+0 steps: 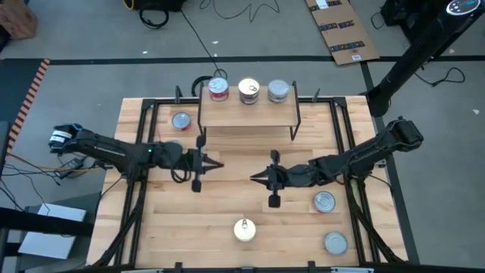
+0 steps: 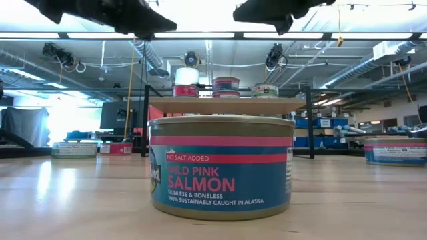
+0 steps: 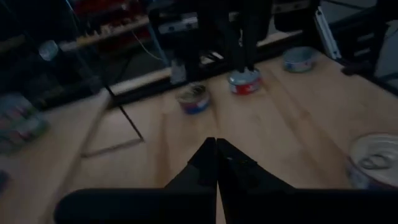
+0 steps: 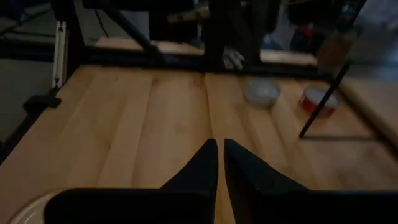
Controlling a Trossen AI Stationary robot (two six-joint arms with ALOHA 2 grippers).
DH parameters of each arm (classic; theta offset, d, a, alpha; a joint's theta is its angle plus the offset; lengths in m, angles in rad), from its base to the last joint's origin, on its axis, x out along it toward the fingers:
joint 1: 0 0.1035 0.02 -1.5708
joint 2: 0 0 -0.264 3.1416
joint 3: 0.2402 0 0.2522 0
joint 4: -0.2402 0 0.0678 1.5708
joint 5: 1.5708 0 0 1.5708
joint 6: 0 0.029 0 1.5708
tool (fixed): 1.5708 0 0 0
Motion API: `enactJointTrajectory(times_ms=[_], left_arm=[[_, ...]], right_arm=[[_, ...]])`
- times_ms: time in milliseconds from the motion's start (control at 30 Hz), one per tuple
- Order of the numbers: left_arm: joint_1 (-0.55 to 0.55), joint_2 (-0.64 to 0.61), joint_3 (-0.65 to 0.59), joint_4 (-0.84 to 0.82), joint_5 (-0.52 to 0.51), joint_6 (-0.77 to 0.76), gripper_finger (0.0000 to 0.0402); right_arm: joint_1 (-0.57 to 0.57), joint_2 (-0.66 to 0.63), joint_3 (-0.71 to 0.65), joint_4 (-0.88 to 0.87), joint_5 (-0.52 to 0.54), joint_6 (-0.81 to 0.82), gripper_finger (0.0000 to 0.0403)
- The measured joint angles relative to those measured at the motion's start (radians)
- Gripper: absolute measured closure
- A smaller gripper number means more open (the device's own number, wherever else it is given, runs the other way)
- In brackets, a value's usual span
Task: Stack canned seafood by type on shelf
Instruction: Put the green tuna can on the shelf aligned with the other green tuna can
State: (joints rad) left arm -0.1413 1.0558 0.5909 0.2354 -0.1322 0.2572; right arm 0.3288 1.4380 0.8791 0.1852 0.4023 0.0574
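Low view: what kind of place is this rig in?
Probably a lab or workshop in an industrial hall. Behind the salmon tin and shelf are exposed ceiling ducts and strip lights; the high view shows bare concrete floor with loose cables.

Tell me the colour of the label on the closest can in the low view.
Blue-green with pink bands, seen best in the low view on the salmon can.

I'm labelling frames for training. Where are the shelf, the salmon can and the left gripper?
shelf point(image 1: 246, 114): high view, bare board.
salmon can point(image 2: 221, 175): low view, front label.
left gripper point(image 1: 220, 164): high view, jaws' tip.
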Motion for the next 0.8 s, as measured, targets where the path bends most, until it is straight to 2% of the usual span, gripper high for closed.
enactJointTrajectory(times_ms=[167, 533, 733, 800], left_arm=[[-0.017, 0.047, -0.007, -0.001, -0.001, -0.11, 0.0394], [-0.03, 0.165, -0.007, 0.179, 0.0, -0.07, 0.0394], [-0.03, 0.208, -0.007, 0.237, 0.068, -0.065, 0.0394], [-0.03, 0.214, -0.006, 0.257, 0.07, -0.062, 0.0394]], right_arm=[[0.015, 0.0, 0.0, -0.079, 0.021, 0.078, 0.036], [-0.012, -0.007, 0.001, -0.133, 0.027, 0.1, 0.0383], [0.005, -0.015, 0.094, -0.439, 0.018, 0.201, 0.0394], [0.014, -0.015, 0.126, -0.541, -0.026, 0.233, 0.039]])
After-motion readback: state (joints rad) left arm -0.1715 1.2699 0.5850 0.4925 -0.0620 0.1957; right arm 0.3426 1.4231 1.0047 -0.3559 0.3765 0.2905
